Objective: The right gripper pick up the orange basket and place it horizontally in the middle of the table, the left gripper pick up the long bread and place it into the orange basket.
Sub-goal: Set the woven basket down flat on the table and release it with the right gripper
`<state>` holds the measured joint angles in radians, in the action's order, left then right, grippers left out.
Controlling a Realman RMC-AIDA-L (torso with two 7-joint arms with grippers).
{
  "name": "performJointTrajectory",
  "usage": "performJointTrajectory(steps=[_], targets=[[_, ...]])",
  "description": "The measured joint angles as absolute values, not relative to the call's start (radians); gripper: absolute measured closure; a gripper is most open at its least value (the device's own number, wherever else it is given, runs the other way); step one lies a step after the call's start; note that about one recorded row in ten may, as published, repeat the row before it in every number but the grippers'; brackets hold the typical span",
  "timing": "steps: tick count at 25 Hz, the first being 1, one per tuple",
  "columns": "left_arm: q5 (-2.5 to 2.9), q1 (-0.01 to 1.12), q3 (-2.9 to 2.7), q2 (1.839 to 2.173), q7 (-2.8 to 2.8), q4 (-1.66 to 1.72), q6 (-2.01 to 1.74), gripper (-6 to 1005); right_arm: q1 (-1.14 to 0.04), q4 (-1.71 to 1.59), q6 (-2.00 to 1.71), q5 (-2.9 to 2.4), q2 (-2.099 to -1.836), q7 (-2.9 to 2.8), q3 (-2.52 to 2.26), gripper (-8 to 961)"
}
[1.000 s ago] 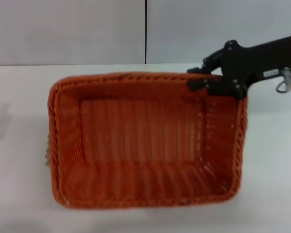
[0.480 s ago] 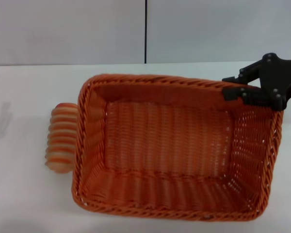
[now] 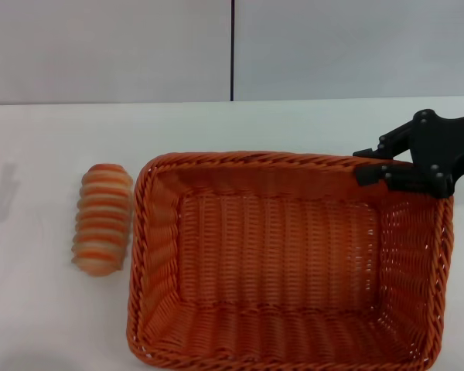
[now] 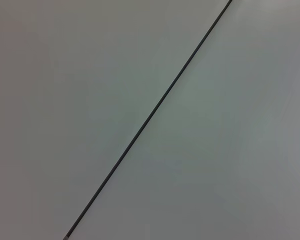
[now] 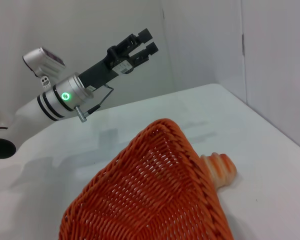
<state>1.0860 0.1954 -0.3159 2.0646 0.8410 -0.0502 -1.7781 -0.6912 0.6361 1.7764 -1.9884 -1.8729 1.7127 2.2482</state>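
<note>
Right end effector (image 3: 369, 164) clamped on orange basket (image 3: 286, 255) far-right rim corner.

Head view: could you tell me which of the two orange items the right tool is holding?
The large woven orange basket: the right tool grips its far right rim. The small striped bread lies untouched on the table beside it.

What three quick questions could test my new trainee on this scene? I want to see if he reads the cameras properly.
1. True or false: the bread lies inside the basket.
2. Which gripper is at the basket's far right corner? A) left B) right
3. Fill in: the left gripper hangs in the air above the ____.

Key:
1. False; it lies on the table, beside the basket's left end.
2. B; the right gripper is on the rim.
3. Table.
</note>
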Motion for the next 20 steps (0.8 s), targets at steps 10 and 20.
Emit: performJointTrajectory(steps=[10,20], targets=[[1.086,0.201,-0.325,2.065,0.842,-0.051,-1.775,166,-0.719,0.626,1.734,-2.013,-1.877,1.683,2.248,762],[1.086,0.201,-0.325,2.066,0.842,-0.051,-1.771,166,-0.743,0.625,1.644,-2.003,-1.883,1.668,2.268,547]])
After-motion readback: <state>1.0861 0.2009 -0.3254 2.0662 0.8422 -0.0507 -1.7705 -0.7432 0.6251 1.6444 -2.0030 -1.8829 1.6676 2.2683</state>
